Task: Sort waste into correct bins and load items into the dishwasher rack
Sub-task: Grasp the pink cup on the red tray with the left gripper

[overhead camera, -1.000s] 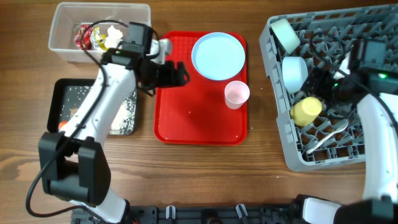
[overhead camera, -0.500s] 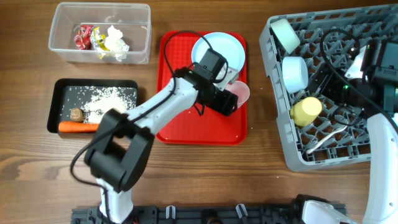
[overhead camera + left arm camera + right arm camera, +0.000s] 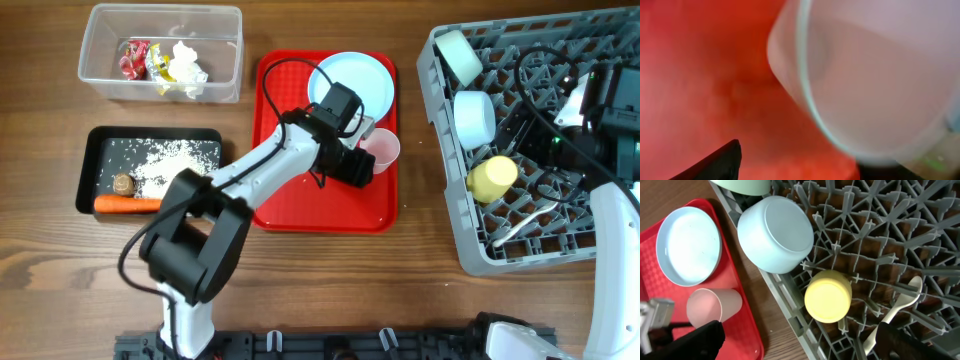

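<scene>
Wooden bench carries a red tray (image 3: pixel 300 205) at its middle, and the left tool (image 3: pixel 805 160) is low over it, set to take the pink cup (image 3: pixel 382 148). In the wrist view the cup fills the space just ahead of that tool. One dark finger (image 3: pixel 722 160) stands off its wall with bare tray showing between, so the jaws look spread around the cup rather than pressed on it. That reads as a side-on approach, made so the cup can be lifted and carried to the rack (image 3: pixel 470 250). The plate (image 3: pixel 372 78) lies just beyond the tool on the same tray, not yet loaded. Far behind the left tool, the tub (image 3: pixel 100 82) holds wrappers (image 3: pixel 135 55) and tissue (image 3: pixel 185 65). The black tray (image 3: pixel 90 170) has rice (image 3: pixel 170 160) and the carrot (image 3: pixel 125 205), so the waste looks sorted by kind. The right tool (image 3: pixel 800 330) hangs over the rack with its jaws wide and nothing between them, probably kept clear of the other arm. Below it a bowl (image 3: pixel 775 235) and the yellow cup (image 3: pixel 827 300) sit mouth-down among the pegs to drain, and the spoon (image 3: pixel 895 310) lies beside them.
</scene>
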Robot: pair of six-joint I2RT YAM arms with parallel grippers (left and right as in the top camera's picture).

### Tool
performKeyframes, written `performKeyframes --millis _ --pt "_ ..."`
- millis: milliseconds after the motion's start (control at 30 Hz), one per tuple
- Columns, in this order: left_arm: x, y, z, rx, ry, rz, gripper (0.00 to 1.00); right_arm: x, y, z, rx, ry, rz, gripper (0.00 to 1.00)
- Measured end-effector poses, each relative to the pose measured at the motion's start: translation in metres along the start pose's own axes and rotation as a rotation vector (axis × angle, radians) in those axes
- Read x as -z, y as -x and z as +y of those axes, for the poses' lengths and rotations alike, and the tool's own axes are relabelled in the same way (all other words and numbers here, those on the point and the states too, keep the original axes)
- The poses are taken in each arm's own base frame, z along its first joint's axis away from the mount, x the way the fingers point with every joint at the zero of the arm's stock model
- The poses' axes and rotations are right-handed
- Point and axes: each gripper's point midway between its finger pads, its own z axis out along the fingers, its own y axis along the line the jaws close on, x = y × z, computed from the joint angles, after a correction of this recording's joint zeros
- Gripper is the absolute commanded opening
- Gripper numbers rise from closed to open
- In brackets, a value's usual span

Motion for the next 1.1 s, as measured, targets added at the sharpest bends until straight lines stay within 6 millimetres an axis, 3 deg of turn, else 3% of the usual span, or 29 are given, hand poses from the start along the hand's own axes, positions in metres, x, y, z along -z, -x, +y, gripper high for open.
performKeyframes --millis 133,233,333,467,600,633,700,900,1100 --pt "0.038 0.015 -0.015 0.012 -0.013 -0.097 0.88 0.000 0.000 0.000 0.003 0.000 0.000 1.00" --pt "0.067 0.036 -0.020 0.013 0.009 -0.217 0.89 0.000 0.000 0.000 0.003 0.000 0.000 1.00" --pt "0.081 0.058 -0.016 0.033 0.057 -0.315 0.86 0.000 0.000 0.000 0.003 0.000 0.001 1.00" --pt "0.060 0.065 0.000 0.071 0.106 -0.318 0.80 0.000 -0.001 0.000 0.003 -0.002 0.005 1.00" --pt "0.015 0.055 0.022 0.123 0.150 -0.238 0.71 0.000 -0.003 -0.001 0.008 -0.004 0.013 1.00" --pt "0.006 0.052 0.027 0.133 0.158 -0.218 0.67 0.000 -0.003 -0.001 0.009 -0.004 0.014 1.00" --pt "-0.012 0.044 0.036 0.161 0.173 -0.178 0.47 0.000 -0.004 -0.001 0.009 -0.005 0.015 1.00" --pt "-0.017 0.043 0.039 0.193 0.179 -0.176 0.05 0.000 -0.004 -0.001 0.009 -0.005 0.015 1.00" --pt "-0.016 0.044 0.035 0.203 0.159 -0.179 0.04 0.000 -0.004 -0.001 0.009 -0.005 0.016 1.00"
